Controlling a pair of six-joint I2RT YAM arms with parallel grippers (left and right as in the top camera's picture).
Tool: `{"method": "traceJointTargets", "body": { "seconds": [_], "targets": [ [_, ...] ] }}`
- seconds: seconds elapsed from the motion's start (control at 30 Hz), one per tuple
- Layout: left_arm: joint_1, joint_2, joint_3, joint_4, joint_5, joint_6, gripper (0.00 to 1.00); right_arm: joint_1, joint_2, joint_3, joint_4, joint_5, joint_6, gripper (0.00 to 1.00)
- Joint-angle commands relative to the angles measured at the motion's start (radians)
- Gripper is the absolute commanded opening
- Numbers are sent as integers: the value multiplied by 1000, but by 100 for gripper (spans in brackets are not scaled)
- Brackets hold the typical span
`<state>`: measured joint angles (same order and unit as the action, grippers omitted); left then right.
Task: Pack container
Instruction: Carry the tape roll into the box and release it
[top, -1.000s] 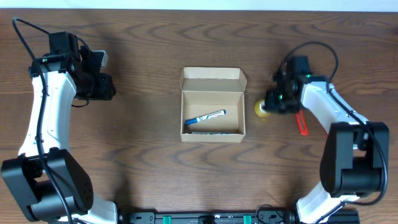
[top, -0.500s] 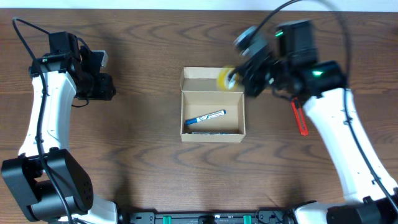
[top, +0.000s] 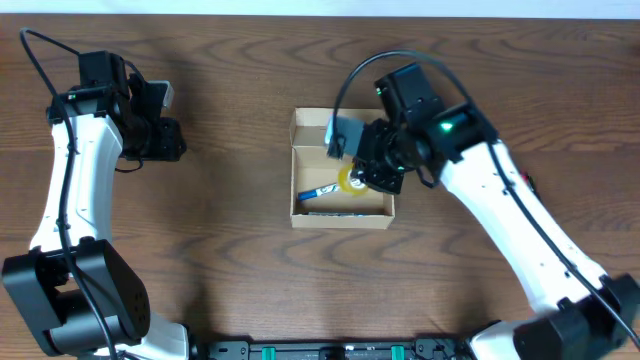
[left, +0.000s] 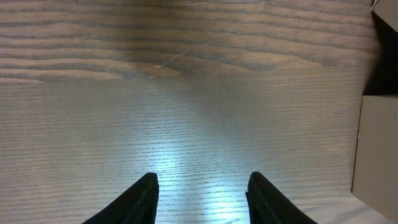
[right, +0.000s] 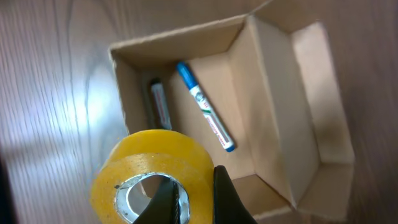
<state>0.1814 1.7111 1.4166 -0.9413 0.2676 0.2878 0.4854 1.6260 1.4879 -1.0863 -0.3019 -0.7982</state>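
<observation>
Right hand (top: 352, 176) hangs above the container (top: 341, 222), fingers pinched shut on the yellow tape roll (right: 149, 168). The open box lies straight below it, mid-surface (top: 230, 260), with a blue pen (right: 205, 109) and a dark pen (right: 160, 106) along its floor. The left hand (left: 202, 193) is well away, agape and empty.

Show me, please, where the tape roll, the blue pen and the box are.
tape roll (right: 149, 155): right wrist view, yellow outer side.
blue pen (right: 205, 108): right wrist view, mid barrel.
box (top: 312, 128): overhead view, open lid flap.
</observation>
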Motion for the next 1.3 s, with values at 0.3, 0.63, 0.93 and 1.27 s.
{"method": "traceJointTargets", "body": {
  "seconds": [0.3, 0.63, 0.93, 1.27],
  "targets": [
    [1, -6, -1, -5, 21, 0, 45, 29, 298, 2, 74, 55, -132, 1],
    [1, -6, -1, -5, 21, 0, 45, 31, 422, 2, 113, 50, -88, 1],
    [1, -6, -1, -5, 21, 0, 45, 32, 384, 2, 109, 51, -46, 32],
    [1, -6, -1, -9, 21, 0, 46, 29, 108, 11, 86, 33, 1, 44]
  ]
}}
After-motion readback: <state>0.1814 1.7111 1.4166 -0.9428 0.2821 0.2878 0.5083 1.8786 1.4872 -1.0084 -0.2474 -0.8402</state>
